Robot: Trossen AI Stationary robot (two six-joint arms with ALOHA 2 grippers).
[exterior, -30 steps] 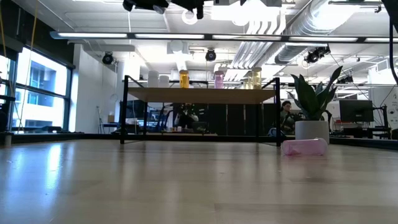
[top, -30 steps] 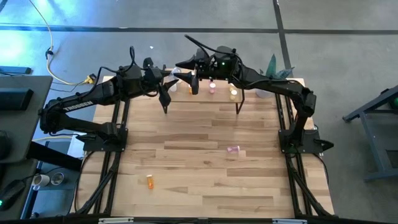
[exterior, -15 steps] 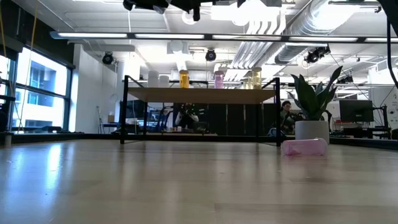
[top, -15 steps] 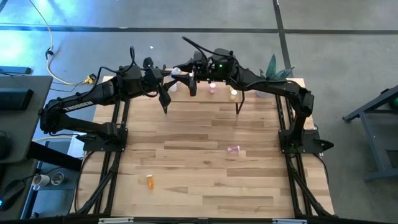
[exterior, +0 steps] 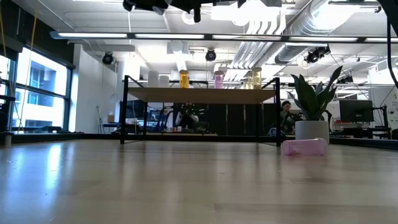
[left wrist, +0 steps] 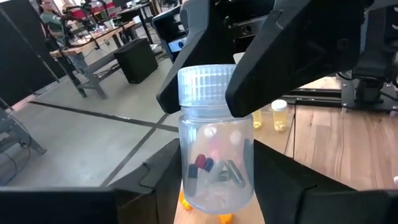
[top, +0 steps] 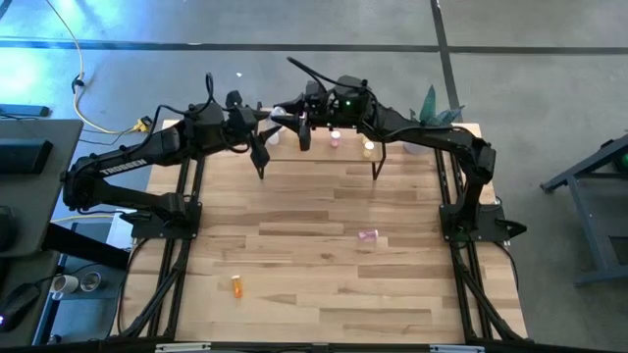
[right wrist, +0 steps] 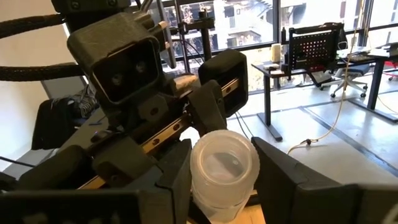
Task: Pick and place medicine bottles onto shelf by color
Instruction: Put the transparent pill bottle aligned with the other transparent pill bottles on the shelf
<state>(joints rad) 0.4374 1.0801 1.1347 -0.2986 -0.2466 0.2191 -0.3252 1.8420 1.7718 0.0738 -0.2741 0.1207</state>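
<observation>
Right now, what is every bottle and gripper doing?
clear bottle: cap on, held by both grippers
left gripper: shut on its body
right gripper: shut on its cap
pink bottle: lying sideways on the table
loose orange bottle: on the table
shelf bottles: standing upright on the shelf

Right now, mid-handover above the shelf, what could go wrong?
The clear plastic bottle with a white ribbed cap sits between the left gripper's fingers while the right gripper's fingers pinch only its cap; it could slip or tilt. Falling, it may topple small bottles standing on the wooden shelf.
</observation>
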